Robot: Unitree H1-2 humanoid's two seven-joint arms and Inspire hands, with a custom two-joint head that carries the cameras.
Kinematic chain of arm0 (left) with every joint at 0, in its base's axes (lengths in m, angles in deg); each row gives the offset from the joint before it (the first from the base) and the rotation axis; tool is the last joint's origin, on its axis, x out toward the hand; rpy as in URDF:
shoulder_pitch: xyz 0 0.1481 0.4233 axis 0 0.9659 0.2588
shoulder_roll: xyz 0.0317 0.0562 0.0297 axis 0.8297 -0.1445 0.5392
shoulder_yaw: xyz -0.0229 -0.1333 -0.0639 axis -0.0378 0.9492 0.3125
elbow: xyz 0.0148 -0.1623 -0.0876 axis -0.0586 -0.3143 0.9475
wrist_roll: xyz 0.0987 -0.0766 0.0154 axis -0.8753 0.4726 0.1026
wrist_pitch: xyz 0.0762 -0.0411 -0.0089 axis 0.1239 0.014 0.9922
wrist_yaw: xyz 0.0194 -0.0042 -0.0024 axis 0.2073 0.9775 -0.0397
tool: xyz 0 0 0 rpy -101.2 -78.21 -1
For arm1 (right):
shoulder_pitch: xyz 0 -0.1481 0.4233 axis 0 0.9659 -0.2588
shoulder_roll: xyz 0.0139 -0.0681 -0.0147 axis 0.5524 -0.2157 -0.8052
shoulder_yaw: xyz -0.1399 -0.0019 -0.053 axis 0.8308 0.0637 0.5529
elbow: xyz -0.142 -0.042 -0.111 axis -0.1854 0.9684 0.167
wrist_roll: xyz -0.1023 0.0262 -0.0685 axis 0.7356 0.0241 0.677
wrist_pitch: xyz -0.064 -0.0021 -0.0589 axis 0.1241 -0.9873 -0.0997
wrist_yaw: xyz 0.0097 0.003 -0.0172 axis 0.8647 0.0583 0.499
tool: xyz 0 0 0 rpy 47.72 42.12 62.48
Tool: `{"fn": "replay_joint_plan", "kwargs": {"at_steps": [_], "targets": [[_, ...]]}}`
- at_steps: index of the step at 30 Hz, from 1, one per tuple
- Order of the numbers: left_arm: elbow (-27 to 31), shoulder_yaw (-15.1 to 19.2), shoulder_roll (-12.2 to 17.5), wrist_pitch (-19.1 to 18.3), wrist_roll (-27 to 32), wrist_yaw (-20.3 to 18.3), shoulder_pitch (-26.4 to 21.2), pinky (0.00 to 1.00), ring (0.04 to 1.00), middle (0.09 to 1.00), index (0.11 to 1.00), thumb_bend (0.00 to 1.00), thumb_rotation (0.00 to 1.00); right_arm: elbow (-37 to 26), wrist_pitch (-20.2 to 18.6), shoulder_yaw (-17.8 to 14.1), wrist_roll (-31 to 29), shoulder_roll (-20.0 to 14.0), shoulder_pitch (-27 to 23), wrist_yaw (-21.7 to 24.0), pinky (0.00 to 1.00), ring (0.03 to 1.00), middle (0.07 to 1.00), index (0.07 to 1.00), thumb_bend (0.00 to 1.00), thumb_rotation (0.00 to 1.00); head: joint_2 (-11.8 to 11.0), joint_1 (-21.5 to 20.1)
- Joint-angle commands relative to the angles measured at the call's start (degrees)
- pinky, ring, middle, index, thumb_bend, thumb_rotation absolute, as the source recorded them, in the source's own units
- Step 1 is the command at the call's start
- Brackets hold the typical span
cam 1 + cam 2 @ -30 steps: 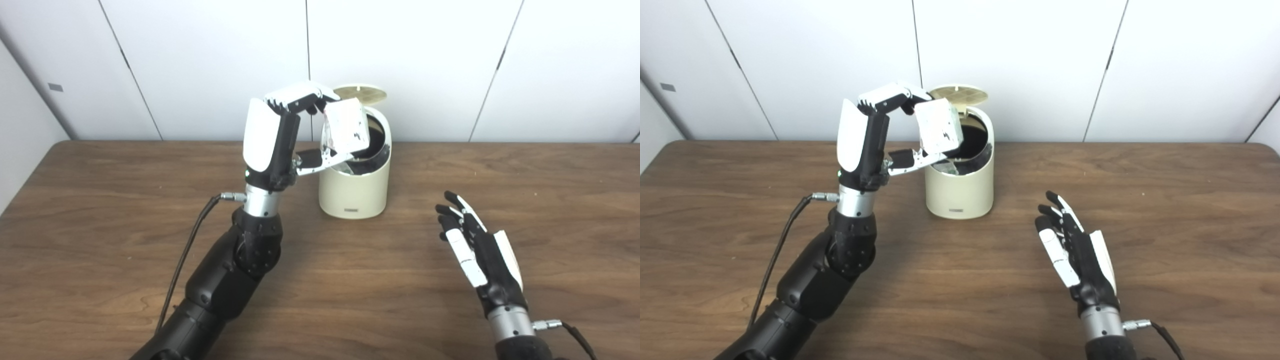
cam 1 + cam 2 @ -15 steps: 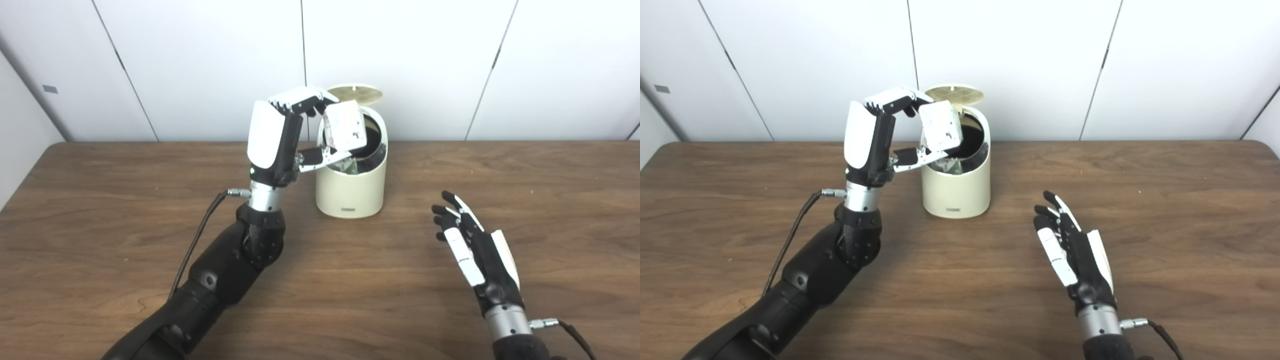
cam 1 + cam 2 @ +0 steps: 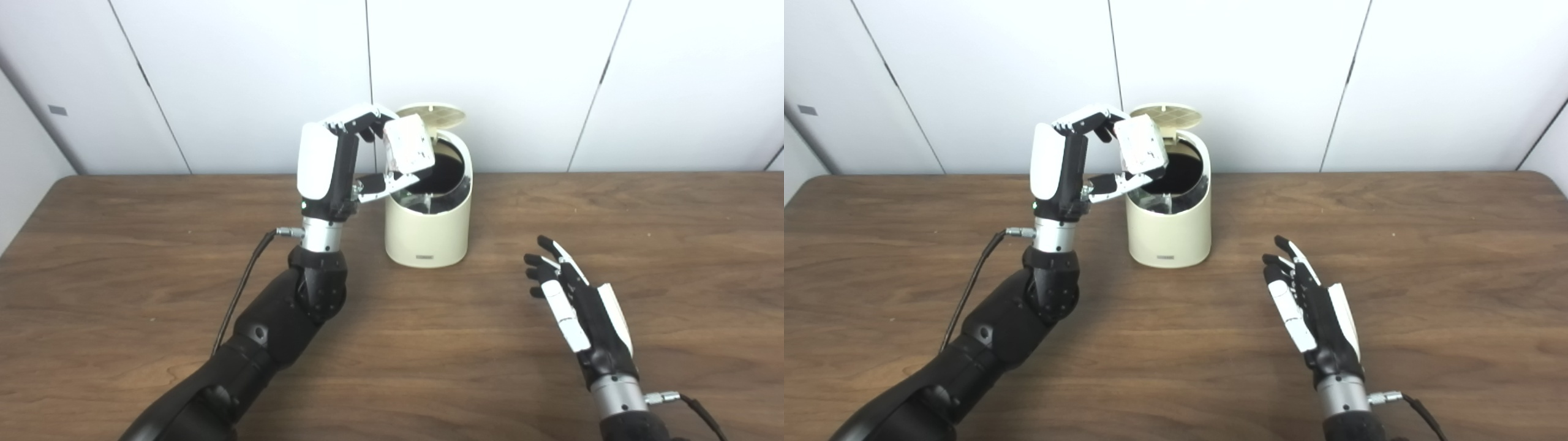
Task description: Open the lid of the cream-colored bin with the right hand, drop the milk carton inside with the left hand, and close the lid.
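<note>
Left hand (image 3: 343, 162) clamped on milk carton (image 3: 409, 146), tilted, held over the near-left rim of the bin (image 3: 427, 229). Opening lies just right of and below it. Lid (image 3: 430, 114) up. Right hand (image 3: 576, 306) spread, empty, well apart.

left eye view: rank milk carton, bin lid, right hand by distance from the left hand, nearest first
1. milk carton: gripped in the left hand, tilted over the left rim of the cream-colored bin.
2. bin lid: raised open at the bin's back, just beyond the carton.
3. right hand: open, low over the table to the right, well apart from the bin.
</note>
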Motion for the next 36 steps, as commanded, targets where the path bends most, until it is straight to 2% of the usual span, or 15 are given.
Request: {"fn": "replay_joint_plan", "kwargs": {"at_steps": [1,11,28,36], "targets": [[0.7,0.9,-0.1,1.0,0.6,0.5,-3.4,0.38,0.446,0.515,0.464,0.48,0.00,-2.0,1.0,0.1,0.4,0.5,-0.7,-0.7,0.70,0.786,0.819,0.911,0.45,0.98,-0.1,0.0],[0.9,0.2,-1.8,1.0,2.1,-0.2,-3.6,0.38,0.443,0.518,0.463,0.48,0.00,-1.6,1.3,-0.3,0.3,0.5,-0.7,-0.7,0.71,0.790,0.819,0.915,0.44,0.98,-0.2,-0.1],[-0.4,-0.8,-2.8,1.0,0.6,0.9,-4.2,0.38,0.446,0.517,0.470,0.48,0.00,-1.7,0.9,-0.8,-0.1,0.9,-0.8,-0.7,0.72,0.796,0.811,0.915,0.42,0.97,-0.1,-0.2],[-1.3,-1.2,-2.3,1.0,0.9,0.9,-4.2,0.39,0.449,0.513,0.466,0.48,0.00,-1.5,1.2,-1.2,-0.7,0.7,-1.0,-0.5,0.74,0.803,0.814,0.917,0.43,0.98,0.0,-0.3]]}}
